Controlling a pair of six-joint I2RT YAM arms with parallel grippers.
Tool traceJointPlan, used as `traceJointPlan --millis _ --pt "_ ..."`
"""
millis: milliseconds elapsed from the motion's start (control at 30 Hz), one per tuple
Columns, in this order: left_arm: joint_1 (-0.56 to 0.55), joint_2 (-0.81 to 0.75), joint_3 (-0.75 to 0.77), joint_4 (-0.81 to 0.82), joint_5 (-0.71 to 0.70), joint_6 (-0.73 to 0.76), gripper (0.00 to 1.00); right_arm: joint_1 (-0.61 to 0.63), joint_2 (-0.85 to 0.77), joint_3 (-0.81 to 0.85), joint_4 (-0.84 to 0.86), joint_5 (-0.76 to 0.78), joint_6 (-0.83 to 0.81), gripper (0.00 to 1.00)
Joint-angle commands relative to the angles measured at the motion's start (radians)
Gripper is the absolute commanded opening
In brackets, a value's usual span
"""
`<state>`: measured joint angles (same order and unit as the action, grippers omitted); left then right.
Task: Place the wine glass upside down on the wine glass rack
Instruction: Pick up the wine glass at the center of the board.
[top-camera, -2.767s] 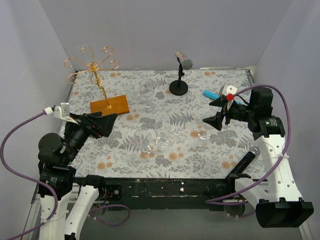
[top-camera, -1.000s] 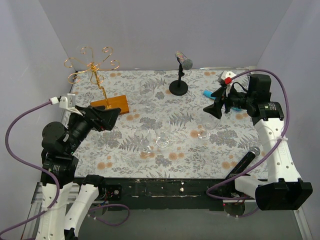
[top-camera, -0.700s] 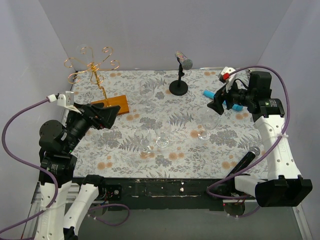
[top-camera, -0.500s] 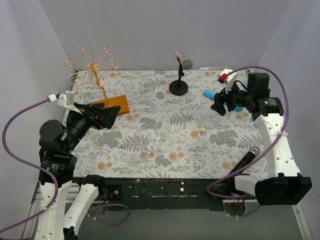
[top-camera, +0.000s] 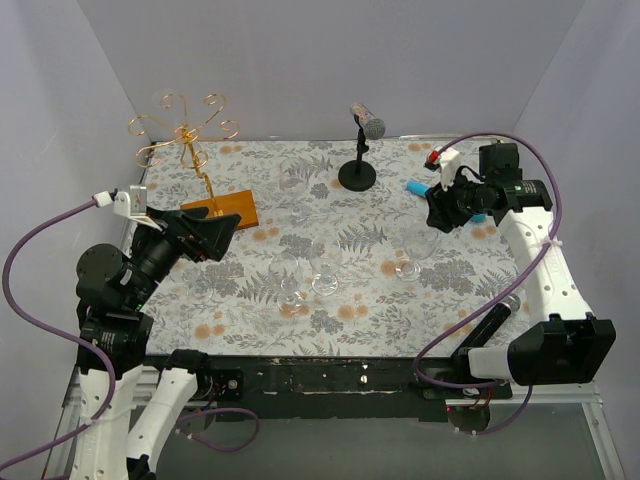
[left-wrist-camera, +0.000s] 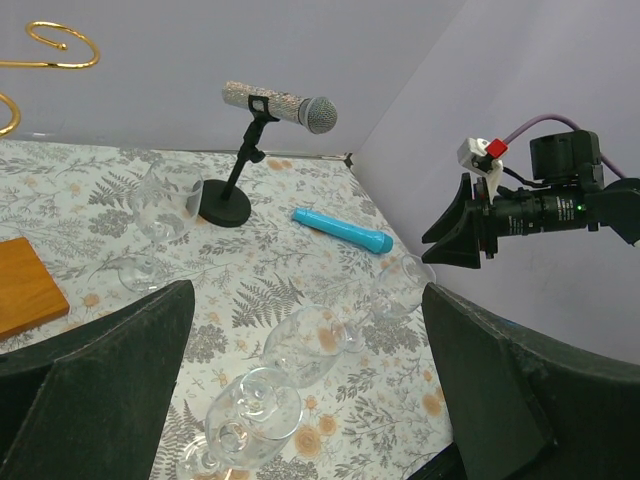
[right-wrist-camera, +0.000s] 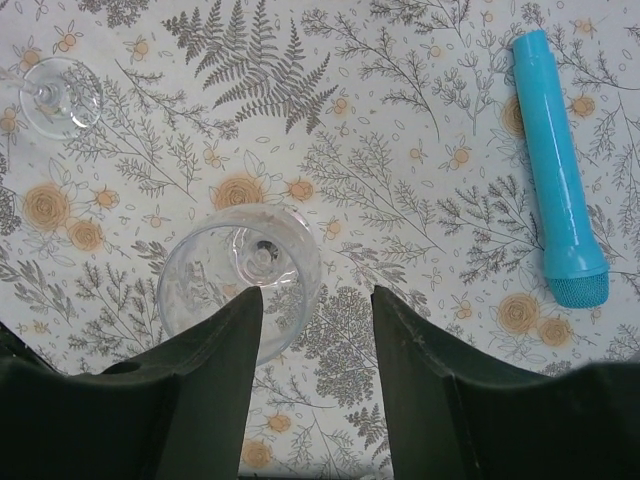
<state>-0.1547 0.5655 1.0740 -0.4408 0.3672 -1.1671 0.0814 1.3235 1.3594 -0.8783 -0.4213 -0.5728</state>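
Note:
Several clear wine glasses stand on the floral cloth. One stands upright under my right gripper, which is open and points down at it. In the right wrist view that glass shows from above, its rim just beside the left finger, with the gripper empty. Two more glasses stand mid-table, seen close in the left wrist view. The gold wire wine glass rack stands on its wooden base at the back left. My left gripper is open and empty, raised near the base; it also shows in the left wrist view.
A black microphone stand stands at the back middle, with another glass to its left. A blue cylinder lies near the right gripper and shows in the right wrist view. Grey walls close in three sides.
My right arm has swung back and turned its gripper downward over the right-hand glass. My left arm rose early on and has since held still. The glasses have not moved.

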Motion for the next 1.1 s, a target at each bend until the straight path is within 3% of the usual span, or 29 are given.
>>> traceJointPlan --millis 0,700,967,1067 --pt "-0.005 -0.006 -0.008 -0.001 0.010 0.007 0.98 0.021 -0.007 0.014 -0.005 0.059 -0.013 0.55" --pt "-0.005 -0.009 -0.006 0.005 0.032 -0.011 0.98 0.103 0.006 -0.023 0.007 0.187 -0.030 0.34" --pt "-0.005 -0.021 -0.011 -0.006 0.033 -0.014 0.98 0.119 0.013 -0.025 0.002 0.202 -0.035 0.31" --pt "-0.005 -0.024 -0.011 -0.007 0.035 -0.017 0.98 0.121 0.011 -0.025 0.001 0.205 -0.036 0.24"
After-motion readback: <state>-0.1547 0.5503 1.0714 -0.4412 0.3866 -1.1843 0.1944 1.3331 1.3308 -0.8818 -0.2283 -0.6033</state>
